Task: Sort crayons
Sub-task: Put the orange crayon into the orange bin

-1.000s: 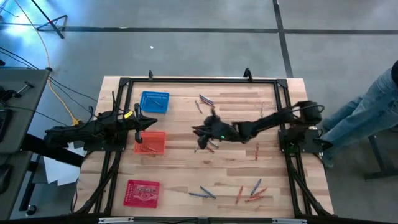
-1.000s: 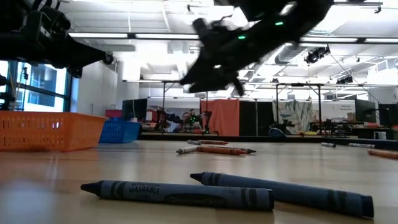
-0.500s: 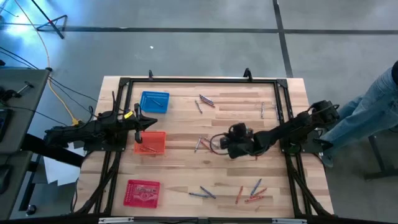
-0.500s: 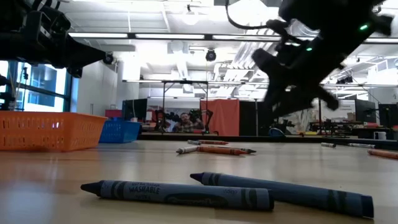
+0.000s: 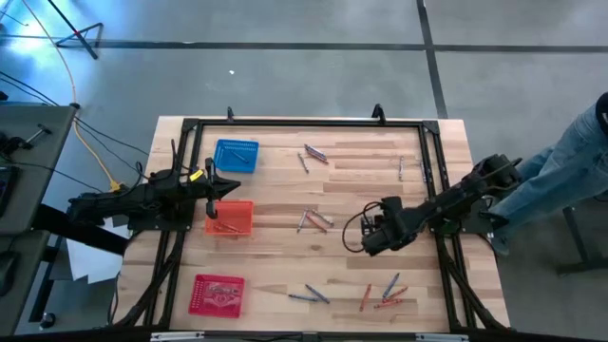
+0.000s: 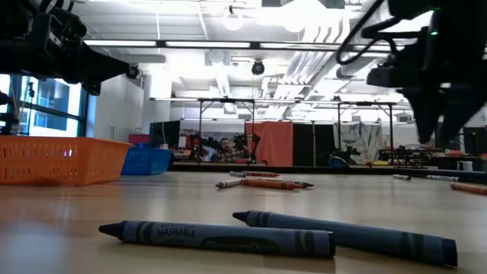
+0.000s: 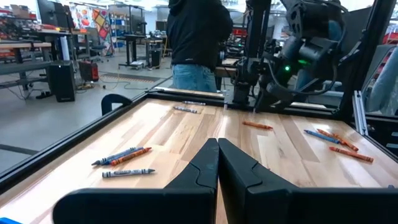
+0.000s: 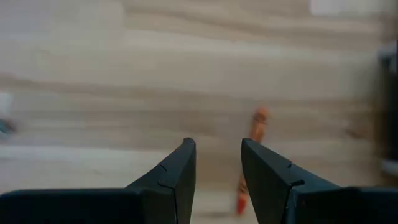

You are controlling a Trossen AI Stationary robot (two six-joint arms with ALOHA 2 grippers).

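Observation:
Crayons lie scattered on the wooden table: a few at the middle (image 5: 313,220), some at the far side (image 5: 312,154), a group at the near right (image 5: 382,293). Two greyish-blue ones (image 6: 221,237) lie close in the low view. My right gripper (image 5: 369,239) is open and empty over the table's right half; in its wrist view (image 8: 216,148) an orange crayon (image 8: 254,154) lies on the wood just beyond one finger. My left gripper (image 5: 228,189) is shut and empty (image 7: 217,147), by the far edge of the orange basket (image 5: 230,218).
A blue basket (image 5: 236,155) stands far left, a red basket (image 5: 218,294) near left. A black frame (image 5: 432,161) runs around the table. A person (image 5: 570,166) stands beyond the right edge. Bare wood lies between the crayon groups.
My right gripper has swung from above the middle crayons toward the table's right and near edges, coming lower. The middle crayons lie where they were. My left arm has kept still.

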